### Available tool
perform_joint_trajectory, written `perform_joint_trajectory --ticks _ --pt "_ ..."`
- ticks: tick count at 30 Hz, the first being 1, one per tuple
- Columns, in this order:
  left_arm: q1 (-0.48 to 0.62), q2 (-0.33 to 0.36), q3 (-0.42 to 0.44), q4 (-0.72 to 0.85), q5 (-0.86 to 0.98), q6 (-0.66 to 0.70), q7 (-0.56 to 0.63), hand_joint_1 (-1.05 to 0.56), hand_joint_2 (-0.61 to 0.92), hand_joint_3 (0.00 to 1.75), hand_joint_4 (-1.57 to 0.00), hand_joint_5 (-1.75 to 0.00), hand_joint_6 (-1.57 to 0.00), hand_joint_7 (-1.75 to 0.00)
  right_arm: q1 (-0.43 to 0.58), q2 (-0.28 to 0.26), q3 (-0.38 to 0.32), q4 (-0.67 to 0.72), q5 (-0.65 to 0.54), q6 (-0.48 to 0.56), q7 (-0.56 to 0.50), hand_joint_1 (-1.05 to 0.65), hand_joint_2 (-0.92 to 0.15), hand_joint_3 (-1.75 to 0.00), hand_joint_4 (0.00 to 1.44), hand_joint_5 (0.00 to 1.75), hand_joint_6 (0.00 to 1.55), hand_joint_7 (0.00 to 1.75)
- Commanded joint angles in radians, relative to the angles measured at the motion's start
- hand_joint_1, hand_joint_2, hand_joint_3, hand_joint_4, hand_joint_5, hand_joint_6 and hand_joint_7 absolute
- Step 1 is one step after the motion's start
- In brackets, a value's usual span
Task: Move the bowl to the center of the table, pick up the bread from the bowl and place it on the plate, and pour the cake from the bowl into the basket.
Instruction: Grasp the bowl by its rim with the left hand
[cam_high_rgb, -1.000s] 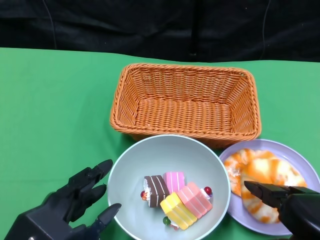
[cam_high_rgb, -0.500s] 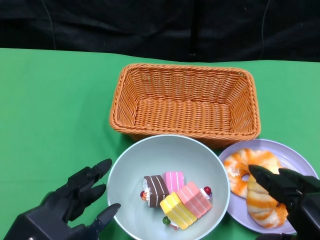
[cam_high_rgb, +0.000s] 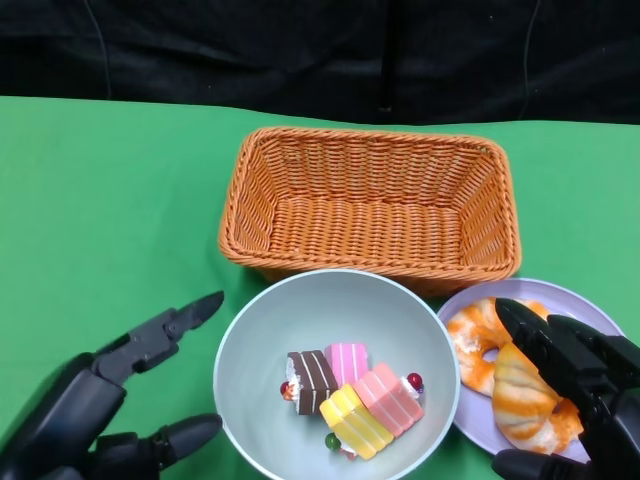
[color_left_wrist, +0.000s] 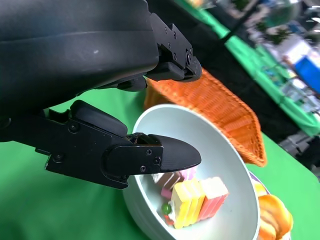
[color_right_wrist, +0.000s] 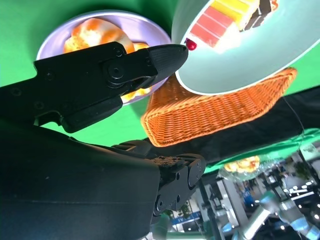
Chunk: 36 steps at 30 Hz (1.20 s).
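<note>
A pale blue bowl (cam_high_rgb: 336, 370) is sitting on the green tabletop (cam_high_rgb: 110, 210) near its front edge, roughly midway between the two sides. Inside it, several small cake slices (cam_high_rgb: 352, 396) are lying together: a brown one, a pink one, a yellow one and a salmon-coloured one, with a few tiny red and green beads beside them.

Just behind the bowl, toward the far edge, an orange wicker basket (cam_high_rgb: 372, 205) is standing with nothing in it. A lilac plate (cam_high_rgb: 590, 305) is lying just beside the bowl on the right, toward the front right corner, and the orange-and-cream bread (cam_high_rgb: 505, 375) is resting on it.

The left hand (cam_high_rgb: 120, 405) is hovering near the bowl's left rim with its fingers spread wide, holding nothing; whether a fingertip is touching the rim cannot be told. The right hand (cam_high_rgb: 575, 385) is hanging over the plate with its fingers parted and held out above the bread, gripping nothing. A black backdrop (cam_high_rgb: 320, 50) is running along the far edge.
</note>
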Motion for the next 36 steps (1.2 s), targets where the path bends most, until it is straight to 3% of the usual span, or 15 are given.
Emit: perform_joint_trajectory --ticks 1,6,7,8,10,11,13,14,19,22,30,36 --pt "-0.002 0.012 0.009 0.021 0.005 -0.025 -0.012 -0.69 0.92 0.44 -0.19 -0.22 -0.27 0.00 0.005 0.002 -0.016 0.005 0.012 -0.013 -0.017 -0.59 -0.92 -0.15 0.31 0.17 0.17 0.01" --pt "-0.003 0.011 0.011 0.025 0.005 -0.032 -0.014 -0.69 0.92 0.44 -0.19 -0.22 -0.27 0.00 0.005 0.003 -0.019 0.007 0.013 -0.017 -0.018 -0.59 -0.92 -0.15 0.31 0.18 0.17 0.01" --pt "-0.058 0.085 0.022 0.104 0.047 -0.205 -0.012 -0.67 0.91 0.40 -0.21 -0.23 -0.29 -0.01 0.008 0.029 -0.012 0.032 0.127 -0.078 -0.046 -0.55 -0.92 -0.15 0.33 0.19 0.19 0.02" --pt "-0.100 0.140 0.032 0.166 0.079 -0.340 -0.011 -0.64 0.92 0.26 -0.25 -0.25 -0.34 -0.02 0.010 0.047 -0.008 0.052 0.215 -0.126 -0.068 -0.47 -0.91 -0.12 0.35 0.29 0.24 0.06" --pt "-0.185 0.218 0.031 0.264 0.195 -0.544 0.031 -0.61 0.92 0.14 -0.29 -0.26 -0.38 -0.02 0.012 0.085 0.000 0.081 0.377 -0.203 -0.085 -0.38 -0.92 -0.10 0.13 0.83 0.24 0.20" --pt "-0.218 0.234 0.025 0.292 0.260 -0.598 0.060 -0.61 0.92 0.10 -0.33 -0.27 -0.40 -0.02 0.011 0.100 0.003 0.089 0.434 -0.226 -0.081 -0.35 -0.91 -0.14 0.08 1.03 0.24 0.33" --pt "-0.269 0.252 0.017 0.338 0.351 -0.679 0.099 -0.61 0.92 0.07 -0.36 -0.27 -0.41 -0.02 0.012 0.119 0.005 0.099 0.520 -0.265 -0.071 -0.32 -0.83 -0.30 0.03 1.23 0.08 0.77" --pt "-0.284 0.254 0.014 0.356 0.375 -0.704 0.111 -0.61 0.92 0.06 -0.37 -0.27 -0.42 -0.02 0.013 0.121 0.005 0.102 0.543 -0.278 -0.066 -0.31 -0.79 -0.40 0.05 1.28 0.05 0.90" --pt "-0.351 0.261 -0.009 0.409 0.487 -0.782 0.154 -0.59 0.90 0.02 -0.39 -0.26 -0.44 -0.02 0.031 0.143 0.017 0.095 0.650 -0.331 -0.047 -0.28 -0.58 -0.87 0.14 1.41 0.04 1.17" --pt "-0.367 0.260 -0.009 0.417 0.533 -0.805 0.182 -0.59 0.90 0.01 -0.40 -0.26 -0.45 -0.02 0.031 0.149 0.019 0.098 0.663 -0.352 -0.046 -0.25 -0.51 -1.01 0.16 1.44 0.04 1.24" --pt "-0.420 0.250 -0.073 0.459 0.735 -0.828 0.302 -0.50 0.88 0.00 -0.43 -0.28 -0.46 -0.02 0.030 0.162 0.018 0.103 0.671 -0.371 -0.045 -0.24 -0.46 -1.10 0.18 1.48 0.02 1.31" --pt "-0.509 0.241 -0.206 0.577 0.937 -0.804 0.497 -0.43 0.85 0.00 -0.48 -0.33 -0.56 -0.04 0.026 0.167 0.021 0.116 0.666 -0.382 -0.047 -0.23 -0.44 -1.11 0.17 1.49 0.00 1.32"
